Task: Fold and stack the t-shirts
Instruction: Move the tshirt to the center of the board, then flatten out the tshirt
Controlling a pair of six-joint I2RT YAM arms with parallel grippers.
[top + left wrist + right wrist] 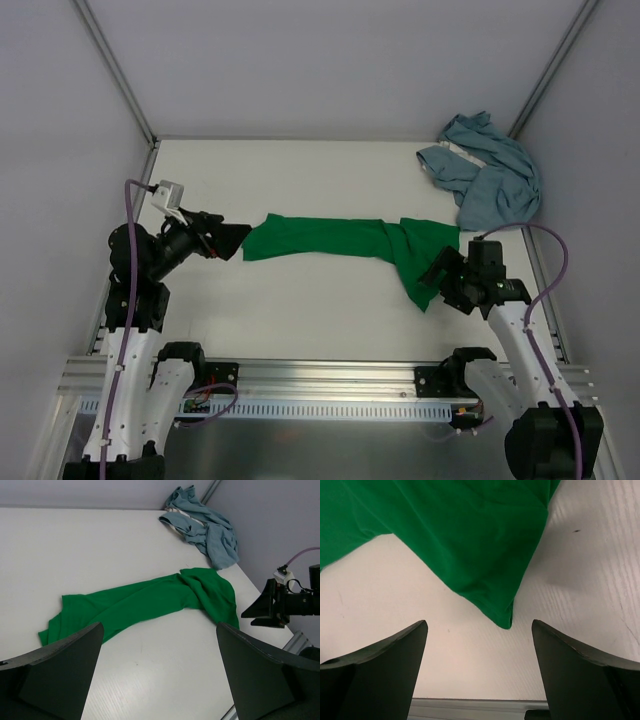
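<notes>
Right gripper (440,272) hangs low over the right side of the table (300,330) with its jaws spread wide and nothing between them. The tapered lower corner of the green t-shirt (330,238) lies flat just ahead of it, and the wrist view shows a clear gap. Left gripper (232,240) is equally wide open and empty, held high above the table, well short of the shirt's left end. The green shirt lies across the middle of the table as a long, narrow, rumpled band, bunched thicker towards the right. The blue-grey t-shirt (485,180) sits in a crumpled heap in the far right corner, away from both grippers. Both garments look light and limp. They will likely sag, stretch and fold over themselves when lifted, and drag rather than slide if pulled by one point. A pinch in the middle would probably gather several layers at once. The better hold is likely a single-layer edge or corner, one at each end, pressed against the table so the jaws can close on it. The cloth could then be drawn taut and spread flat before folding.
</notes>
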